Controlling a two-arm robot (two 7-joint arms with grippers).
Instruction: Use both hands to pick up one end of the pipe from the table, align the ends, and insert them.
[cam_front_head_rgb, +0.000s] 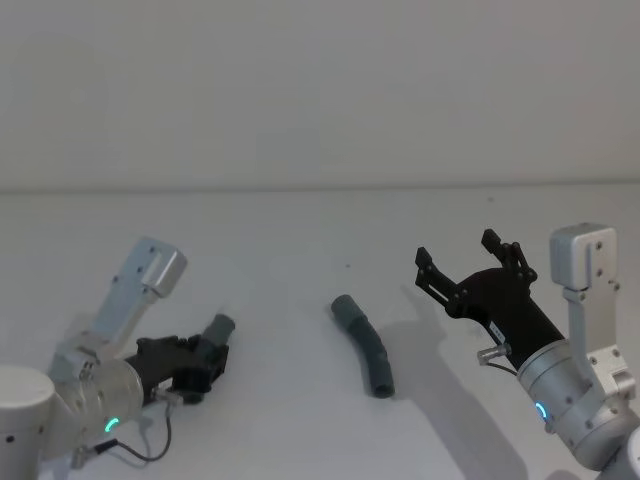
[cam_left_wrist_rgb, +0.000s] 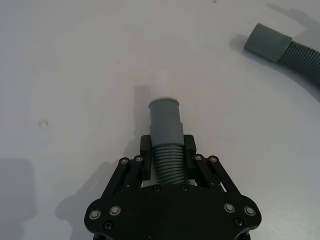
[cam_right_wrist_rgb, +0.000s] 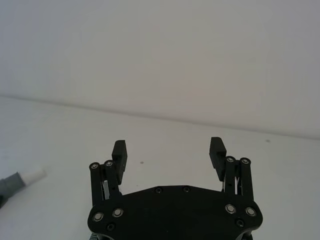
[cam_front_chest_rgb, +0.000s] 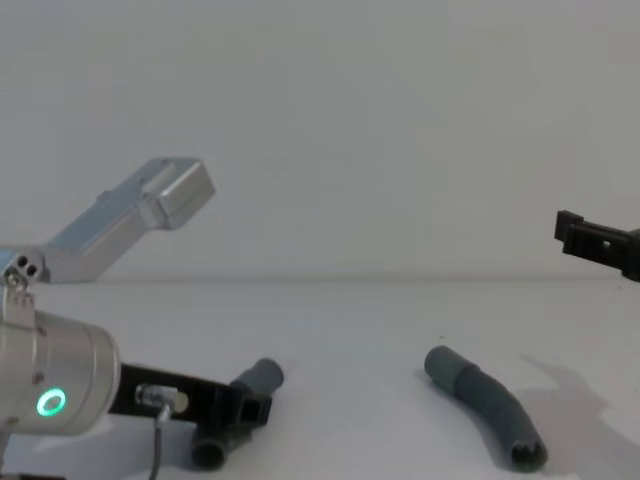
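Note:
My left gripper (cam_front_head_rgb: 200, 362) is shut on the shorter pipe piece (cam_front_head_rgb: 218, 329), low over the table (cam_front_head_rgb: 300, 430) at the left. In the left wrist view its fingers (cam_left_wrist_rgb: 145, 146) clamp the ribbed part, and the grey collar (cam_left_wrist_rgb: 165, 119) sticks out forward. The white tip (cam_right_wrist_rgb: 33, 175) shows in the right wrist view. The longer, curved pipe piece (cam_front_head_rgb: 364, 344) lies free mid-table, its ribbed body (cam_left_wrist_rgb: 300, 55) to the right of the left gripper. My right gripper (cam_front_head_rgb: 458, 250) hovers open and empty to the right of the longer piece, raised above the table.
The white table runs back to a plain pale wall (cam_front_head_rgb: 320, 90). Bare surface lies between the two pipe pieces and in front of them. The left arm's silver link (cam_front_chest_rgb: 150, 205) rises over the left side.

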